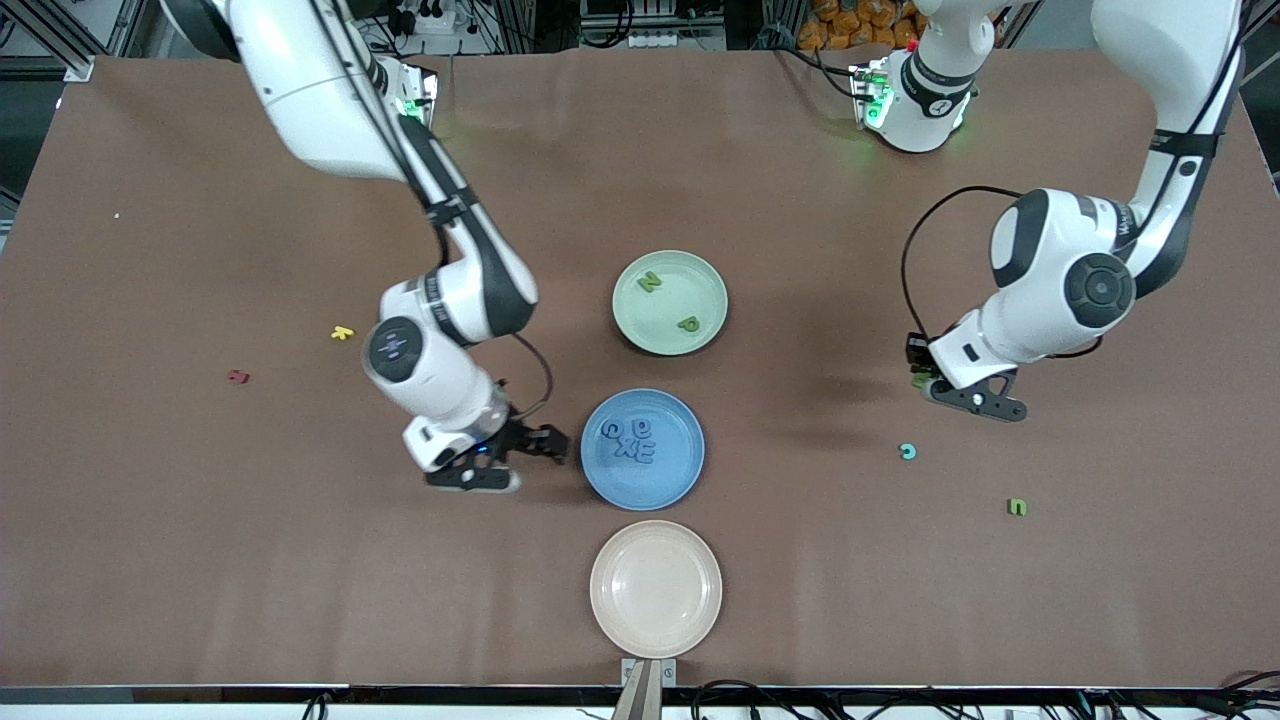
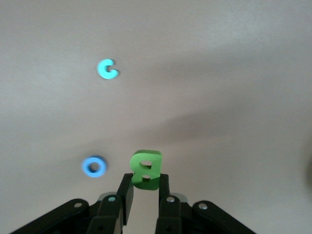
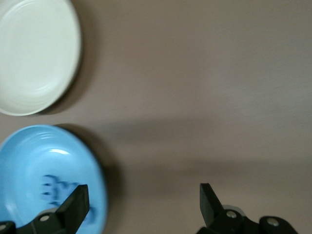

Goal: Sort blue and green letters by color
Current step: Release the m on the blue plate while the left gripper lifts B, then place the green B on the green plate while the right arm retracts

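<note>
A matte brown table carried three smooth round plates in a row down its middle. The pale green plate, farthest from the front camera, held two leaf-green flat foam letters, lying apart. The glossy blue plate next to it held a tight cluster of periwinkle-blue foam letters. The cream plate, nearest the camera, had a faintly ridged inner ring.

The left hand hung over bare table toward the left arm's end, its two black fingers clamped on the lower edge of a thick green foam letter, shaped like a B with two round holes and held upright. On the table below it lay a small teal C-shaped foam letter and, nearer the camera, a small green foam letter. The left wrist view also showed a blue ring-shaped foam letter on the table.

The right hand hung well above the table just beside the blue plate's rim, on the side toward the right arm's end, its fingers spread wide and holding nothing.

A tiny yellow foam letter and a tiny red foam letter lay well apart from the plates, toward the right arm's end.
</note>
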You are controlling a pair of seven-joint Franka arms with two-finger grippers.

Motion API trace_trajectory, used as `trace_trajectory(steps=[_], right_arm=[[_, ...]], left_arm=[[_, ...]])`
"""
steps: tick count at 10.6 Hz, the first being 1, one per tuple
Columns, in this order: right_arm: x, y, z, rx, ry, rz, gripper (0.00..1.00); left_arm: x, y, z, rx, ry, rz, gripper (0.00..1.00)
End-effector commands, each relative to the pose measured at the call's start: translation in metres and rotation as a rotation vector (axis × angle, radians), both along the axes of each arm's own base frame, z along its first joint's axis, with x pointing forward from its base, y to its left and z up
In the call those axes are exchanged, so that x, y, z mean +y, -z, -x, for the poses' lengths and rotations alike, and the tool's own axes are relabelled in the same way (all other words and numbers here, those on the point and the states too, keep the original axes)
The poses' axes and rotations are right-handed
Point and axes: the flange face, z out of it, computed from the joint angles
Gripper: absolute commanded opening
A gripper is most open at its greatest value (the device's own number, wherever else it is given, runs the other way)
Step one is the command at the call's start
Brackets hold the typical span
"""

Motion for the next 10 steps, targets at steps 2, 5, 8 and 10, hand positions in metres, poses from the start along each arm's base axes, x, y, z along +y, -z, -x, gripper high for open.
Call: trace_trajectory(steps=[2, 5, 8, 10], right_arm=[[-0.144, -0.023, -0.007, 0.05, -0.096, 0.101, 1.0], [-0.23, -0.017, -0.001, 0.074, -0.108, 0.25, 1.0], [-0.305, -0.049, 0.002, 0.051, -0.084, 0.274, 1.0], [-0.331, -0.092, 0.01, 0.044, -0.074, 0.273, 1.0]], left_arm=[[-0.104, -0.001, 0.028, 0.048, -0.18, -0.018, 0.0], [-0.167, 0.001, 0.048, 0.061, -0.241, -0.029, 0.0], [-0.252, 0.012, 0.08, 0.085, -0.335, -0.041, 0.0], [-0.31, 0.026, 0.106, 0.103, -0.39, -0.05, 0.0]])
